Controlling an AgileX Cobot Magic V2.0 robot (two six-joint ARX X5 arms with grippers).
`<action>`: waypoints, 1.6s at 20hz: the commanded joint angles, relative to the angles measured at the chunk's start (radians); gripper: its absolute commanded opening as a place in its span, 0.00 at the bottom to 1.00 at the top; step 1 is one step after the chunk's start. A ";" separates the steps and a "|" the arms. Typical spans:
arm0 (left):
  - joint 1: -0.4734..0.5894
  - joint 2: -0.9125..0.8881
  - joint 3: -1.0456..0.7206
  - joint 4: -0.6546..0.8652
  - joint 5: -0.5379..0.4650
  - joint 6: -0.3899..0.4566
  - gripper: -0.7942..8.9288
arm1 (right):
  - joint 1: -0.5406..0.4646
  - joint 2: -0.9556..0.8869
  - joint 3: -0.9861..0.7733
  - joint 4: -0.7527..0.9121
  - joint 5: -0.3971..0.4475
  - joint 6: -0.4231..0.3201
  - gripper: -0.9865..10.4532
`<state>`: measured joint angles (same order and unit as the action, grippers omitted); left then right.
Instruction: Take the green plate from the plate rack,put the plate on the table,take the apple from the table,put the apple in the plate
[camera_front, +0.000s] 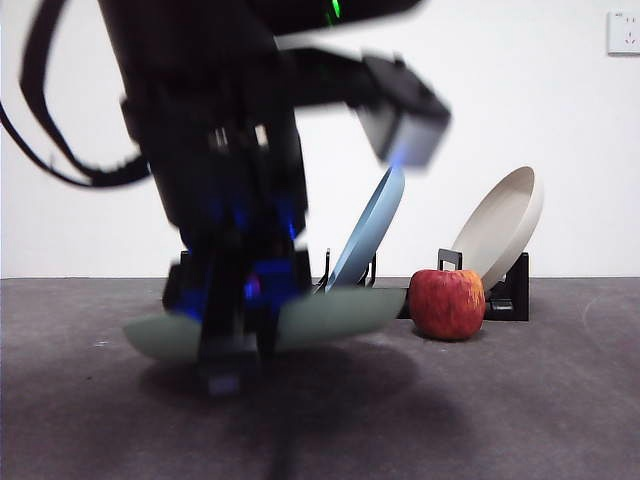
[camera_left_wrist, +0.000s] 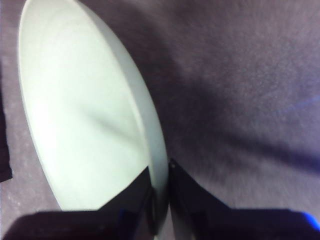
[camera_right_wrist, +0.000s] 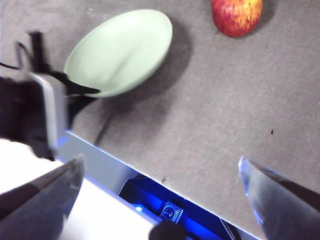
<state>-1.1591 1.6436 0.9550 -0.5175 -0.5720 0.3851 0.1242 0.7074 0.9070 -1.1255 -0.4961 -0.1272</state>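
Front view: I see three plates, the green plate pinched at its rim by my left gripper low over the table, one blue plate and one beige plate leaning in the plate rack behind; one apple beside the gripper. Left wrist: jaws clenched on the rim. Right wrist: right gripper spread wide, empty, above the table.

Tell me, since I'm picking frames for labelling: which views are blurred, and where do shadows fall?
Front view: the left gripper is motion-smeared, with a shadow under the green plate; the apple is sharp. Left wrist view: soft throughout. Right wrist view: plate shadow on the table.
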 joint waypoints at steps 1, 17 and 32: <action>-0.008 0.051 -0.007 0.048 -0.036 0.012 0.08 | 0.002 -0.001 0.001 0.005 -0.003 0.006 0.61; -0.008 0.062 0.013 0.045 0.024 -0.053 0.31 | 0.002 -0.001 0.001 0.005 -0.003 0.006 0.61; -0.010 -0.370 0.410 -0.297 0.317 -0.415 0.53 | 0.018 0.182 0.001 0.345 0.027 0.113 0.61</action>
<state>-1.1664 1.2778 1.3663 -0.8146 -0.2619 0.0082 0.1398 0.8818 0.9070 -0.7883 -0.4702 -0.0349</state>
